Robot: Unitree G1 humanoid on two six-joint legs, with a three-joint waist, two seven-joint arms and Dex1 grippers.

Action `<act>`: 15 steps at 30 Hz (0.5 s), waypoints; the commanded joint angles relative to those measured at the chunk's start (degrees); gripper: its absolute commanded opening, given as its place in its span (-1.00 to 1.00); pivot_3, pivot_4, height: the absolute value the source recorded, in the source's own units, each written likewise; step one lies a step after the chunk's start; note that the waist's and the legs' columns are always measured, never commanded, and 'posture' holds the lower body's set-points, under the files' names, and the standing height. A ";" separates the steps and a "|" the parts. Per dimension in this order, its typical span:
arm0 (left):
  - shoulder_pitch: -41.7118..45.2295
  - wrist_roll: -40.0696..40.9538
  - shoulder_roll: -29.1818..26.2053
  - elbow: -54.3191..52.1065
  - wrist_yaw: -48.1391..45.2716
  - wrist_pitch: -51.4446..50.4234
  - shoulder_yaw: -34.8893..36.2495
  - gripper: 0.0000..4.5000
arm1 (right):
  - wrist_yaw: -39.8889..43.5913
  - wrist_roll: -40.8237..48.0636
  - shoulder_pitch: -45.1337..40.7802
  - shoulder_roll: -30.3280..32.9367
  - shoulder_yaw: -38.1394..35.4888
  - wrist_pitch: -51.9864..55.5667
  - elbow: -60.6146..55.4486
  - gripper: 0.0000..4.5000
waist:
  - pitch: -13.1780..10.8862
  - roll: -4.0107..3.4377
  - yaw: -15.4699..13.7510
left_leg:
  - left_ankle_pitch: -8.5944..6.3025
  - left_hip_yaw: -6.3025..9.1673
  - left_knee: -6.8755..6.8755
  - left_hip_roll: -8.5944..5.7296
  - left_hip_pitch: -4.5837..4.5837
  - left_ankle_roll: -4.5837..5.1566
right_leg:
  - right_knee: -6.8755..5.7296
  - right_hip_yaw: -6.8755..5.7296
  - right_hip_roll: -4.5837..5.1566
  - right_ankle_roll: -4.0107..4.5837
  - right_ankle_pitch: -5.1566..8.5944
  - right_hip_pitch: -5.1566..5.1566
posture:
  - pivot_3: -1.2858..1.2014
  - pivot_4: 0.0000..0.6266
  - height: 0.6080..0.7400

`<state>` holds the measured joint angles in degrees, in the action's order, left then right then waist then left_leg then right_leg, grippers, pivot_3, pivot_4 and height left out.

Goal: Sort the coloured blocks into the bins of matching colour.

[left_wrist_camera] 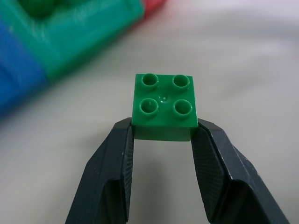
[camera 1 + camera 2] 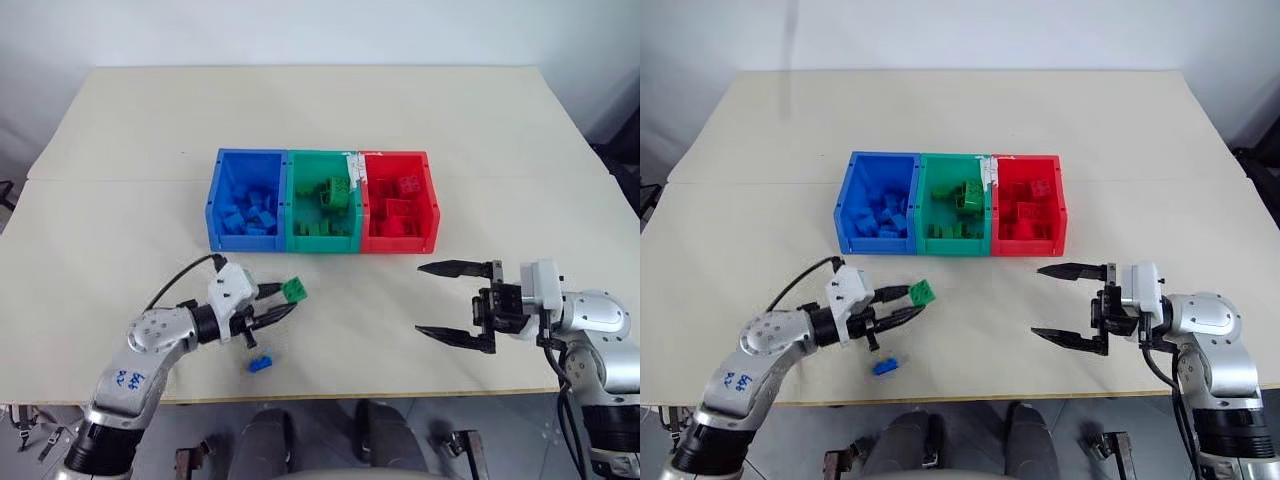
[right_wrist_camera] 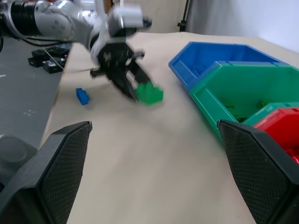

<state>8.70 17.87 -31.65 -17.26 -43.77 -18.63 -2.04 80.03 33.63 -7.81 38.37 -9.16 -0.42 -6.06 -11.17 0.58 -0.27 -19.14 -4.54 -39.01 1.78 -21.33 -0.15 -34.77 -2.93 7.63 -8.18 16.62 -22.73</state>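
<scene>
A small green block (image 1: 163, 103) sits between the two black fingers of my left gripper (image 2: 288, 299), which is shut on it just above the table, in front of the bins. A loose blue block (image 2: 261, 363) lies on the table below that gripper, near the front edge. The blue bin (image 2: 240, 243), green bin (image 2: 322, 244) and red bin (image 2: 398, 245) stand joined in a row at mid-table, each holding several blocks of its own colour. My right gripper (image 2: 455, 301) hovers open and empty at the front right, pointing left.
The table's front edge (image 2: 400, 392) runs close in front of both grippers. A white label (image 2: 354, 166) hangs on the wall between the green and red bins. Bare tabletop lies between the two grippers and beyond the bins.
</scene>
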 commanded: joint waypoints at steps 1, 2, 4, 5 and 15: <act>10.29 2.82 2.34 4.11 -1.82 1.73 1.13 -0.36 | -1.53 0.30 -0.59 -0.07 -1.73 -1.03 0.49 1.00 | 0.00 0.00 -0.02 | 0.00 -0.03 -0.03 0.00 0.00 0.00 | 0.00 0.00 0.00 0.00 0.00 0.02 | 0.03 -0.52 1.00; 13.83 2.47 3.10 6.33 -2.32 2.05 0.49 -0.36 | -2.30 0.66 -0.74 -0.19 -2.20 -0.63 0.66 1.00 | 0.00 0.00 -0.22 | 0.01 -0.05 -0.05 -0.02 0.01 0.01 | 0.00 -0.02 -0.01 -0.01 -0.02 0.07 | 0.03 -0.52 1.00; 21.03 0.04 5.42 12.80 -1.42 2.90 -0.89 -0.36 | -5.30 1.98 -1.27 -1.03 -3.46 0.66 0.38 1.00 | 0.00 0.00 -0.39 | 0.03 -0.15 -0.11 -0.04 0.02 0.02 | 0.00 -0.08 -0.04 -0.03 -0.08 0.13 | 0.03 -0.52 1.00; 23.63 -0.81 6.55 15.66 -1.23 3.72 -1.36 -0.36 | -6.44 2.42 -1.38 -1.41 -3.87 0.96 0.12 1.00 | 0.00 0.00 -0.47 | 0.04 -0.18 -0.11 -0.05 0.03 0.02 | -0.02 -0.08 -0.05 -0.03 -0.09 0.15 | 0.03 -0.52 1.00; 41.76 -10.01 15.94 40.67 6.82 10.07 -3.90 -0.36 | -20.26 3.99 1.00 -6.87 -9.98 1.22 -2.81 1.00 | 0.01 -0.01 -0.96 | 0.02 -0.34 -0.08 -0.06 -0.16 0.08 | 0.03 -0.07 -0.17 -0.09 -0.12 0.01 | 0.03 -0.52 1.00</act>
<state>49.00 8.75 -16.09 22.16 -37.39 -9.61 -6.18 60.46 37.21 -8.33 31.11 -16.81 2.24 -6.62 -11.16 0.56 -1.23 -19.13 -4.90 -39.08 1.72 -21.48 -0.04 -34.71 -2.99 7.47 -8.28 16.49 -22.71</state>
